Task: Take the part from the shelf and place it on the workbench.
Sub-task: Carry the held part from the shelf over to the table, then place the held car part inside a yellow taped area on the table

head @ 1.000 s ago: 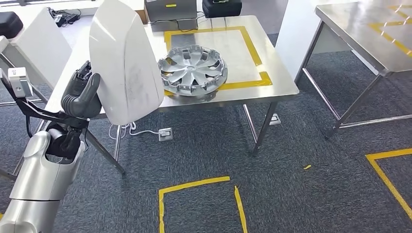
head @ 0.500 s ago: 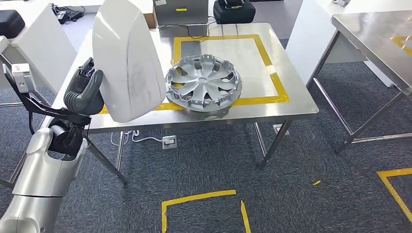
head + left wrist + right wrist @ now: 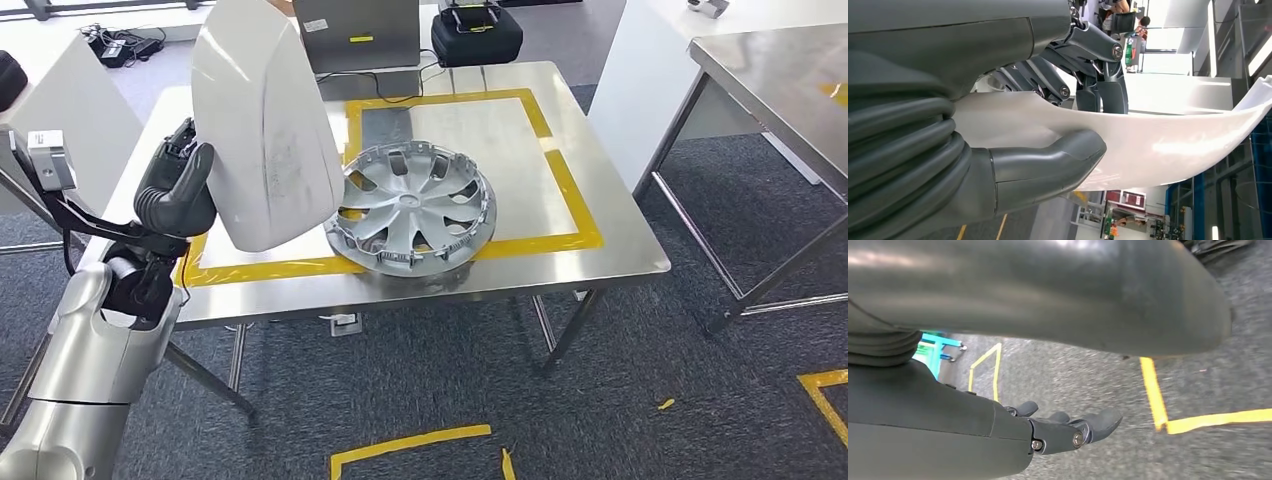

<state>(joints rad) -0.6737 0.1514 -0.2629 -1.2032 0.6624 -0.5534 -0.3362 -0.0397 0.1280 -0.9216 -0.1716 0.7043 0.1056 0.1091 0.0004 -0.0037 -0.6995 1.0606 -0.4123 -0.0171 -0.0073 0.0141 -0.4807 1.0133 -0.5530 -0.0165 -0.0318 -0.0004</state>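
Left robot hand [image 3: 172, 195] gripping a white curved panel [image 3: 265, 130] by its edge, thumb on one face and fingers [image 3: 1098, 85] on the other. Panel held upright above the near left of the counter [image 3: 620, 250], long axis near vertical, narrower end up. Right robot hand [image 3: 1068, 432] hanging over grey carpet, fingers loosely extended, holding nothing. Beyond, silver wheel cover [image 3: 412, 218] lying tilted over yellow tape [image 3: 575, 200]. Farther back, black case [image 3: 475, 30].

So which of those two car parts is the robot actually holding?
The tall white panel, gripped upright by the left robot hand. The silver hubcap just lies on the steel workbench, untouched.
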